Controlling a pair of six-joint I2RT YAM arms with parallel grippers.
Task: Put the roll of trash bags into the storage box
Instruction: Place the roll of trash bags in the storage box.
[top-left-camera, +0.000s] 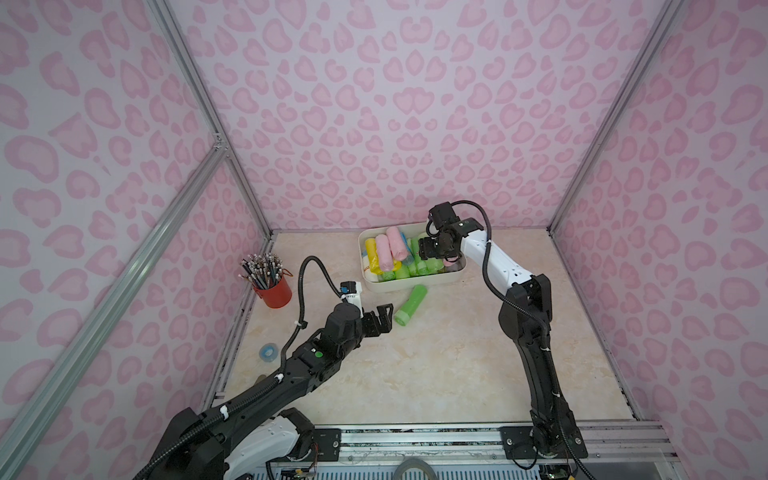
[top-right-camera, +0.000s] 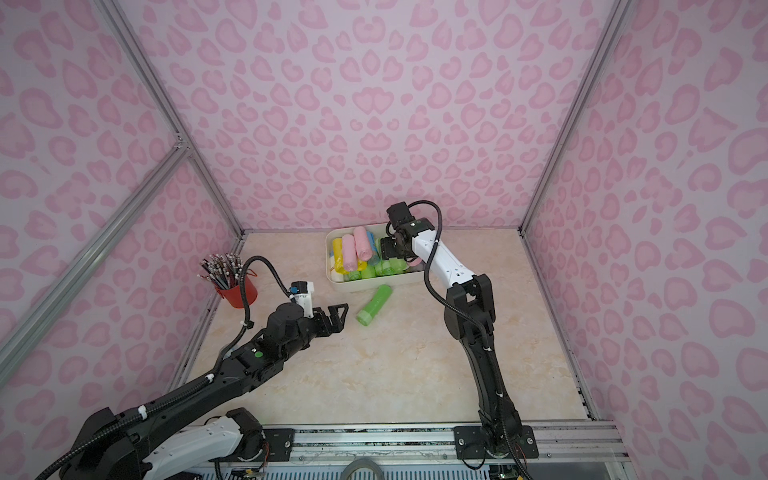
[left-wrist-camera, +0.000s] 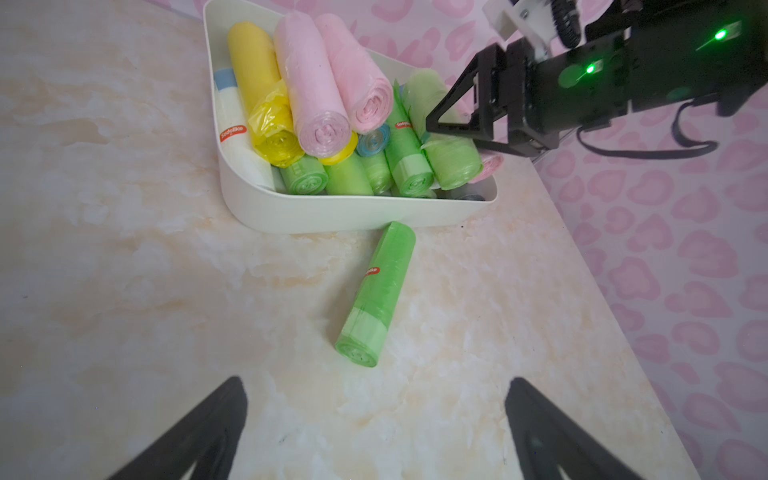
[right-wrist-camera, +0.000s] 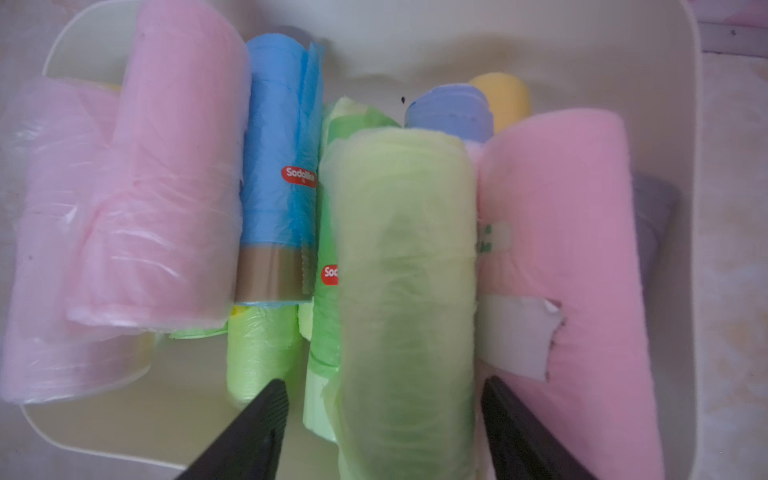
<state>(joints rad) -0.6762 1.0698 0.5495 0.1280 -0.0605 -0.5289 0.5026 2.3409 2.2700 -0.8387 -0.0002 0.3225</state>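
The pale green roll (right-wrist-camera: 407, 270) rests atop the rounded heap in the storage box (left-wrist-camera: 353, 214), toward 3 o'clock between the right gripper's (right-wrist-camera: 384, 380) spread fingers, and could slide off over the low rim, joining the stray green roll (left-wrist-camera: 376, 295) at 6 o'clock by the left gripper's (left-wrist-camera: 376, 390) spread fingers.

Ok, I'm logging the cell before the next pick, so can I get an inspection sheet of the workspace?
Surface: beige marbled table, no spills seen.
Job's things: storage box piled with rolls; one green roll lies on the table outside it, near its front wall.
Clutter: red pencil cup and blue tape roll near the left edge.
End effectors: left end effector open, above the table, facing the green roll; right end effector open over the box, jaws either side of a pale green roll.
Cables: left arm's hose and right arm's hose loop free, snagging nothing.
Surroundings: pink patterned walls; metal rail in front.
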